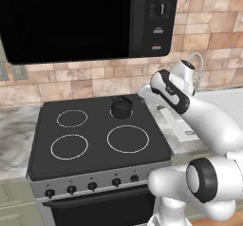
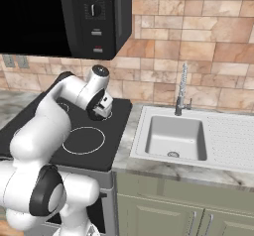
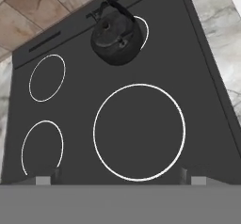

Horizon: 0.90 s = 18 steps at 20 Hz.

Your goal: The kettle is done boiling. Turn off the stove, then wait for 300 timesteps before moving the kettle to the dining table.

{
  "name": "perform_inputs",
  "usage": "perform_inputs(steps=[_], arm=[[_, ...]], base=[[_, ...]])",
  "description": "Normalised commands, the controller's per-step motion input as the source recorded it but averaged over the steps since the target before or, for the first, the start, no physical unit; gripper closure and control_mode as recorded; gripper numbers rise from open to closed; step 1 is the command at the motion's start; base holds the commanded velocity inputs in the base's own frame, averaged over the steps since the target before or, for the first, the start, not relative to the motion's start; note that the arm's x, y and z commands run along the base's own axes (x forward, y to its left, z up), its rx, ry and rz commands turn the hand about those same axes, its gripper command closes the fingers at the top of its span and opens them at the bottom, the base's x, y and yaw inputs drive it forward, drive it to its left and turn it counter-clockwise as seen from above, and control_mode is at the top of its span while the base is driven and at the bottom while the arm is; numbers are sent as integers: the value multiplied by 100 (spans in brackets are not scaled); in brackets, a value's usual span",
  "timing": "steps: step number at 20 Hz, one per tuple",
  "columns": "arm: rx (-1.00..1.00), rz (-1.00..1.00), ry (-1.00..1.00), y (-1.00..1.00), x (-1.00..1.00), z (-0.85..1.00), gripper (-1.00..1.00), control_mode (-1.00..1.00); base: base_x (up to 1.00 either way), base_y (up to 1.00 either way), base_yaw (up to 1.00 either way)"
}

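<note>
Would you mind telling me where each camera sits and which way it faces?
Left base view: behind-left, facing stove, kettle, microwave; arm lower right.
Right base view: behind-right, facing stove and sink; arm lower left.
Hand view: on the hand, looking down at kettle; gripper open, fingertips at bottom.
Shared: stove.

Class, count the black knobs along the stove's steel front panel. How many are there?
5, in a row on the stove front: far-left knob, second knob, middle knob, fourth knob, rightmost knob. The arm's white body may hide more to the right.
</note>
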Motion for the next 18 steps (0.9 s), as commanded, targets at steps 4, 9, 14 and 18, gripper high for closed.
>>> perform_inputs(steps=[4,9,14,18], arm=[[0,1,0,0,20,-14,-100,-100],[1,3,0,0,18,-19,-100,-100],[3,4,0,0,17,-8,-100,-100],[4,5,0,0,23,0,-100,-100]], base=[[0,0,0],[0,0,0],[0,0,0],[0,0,0]])
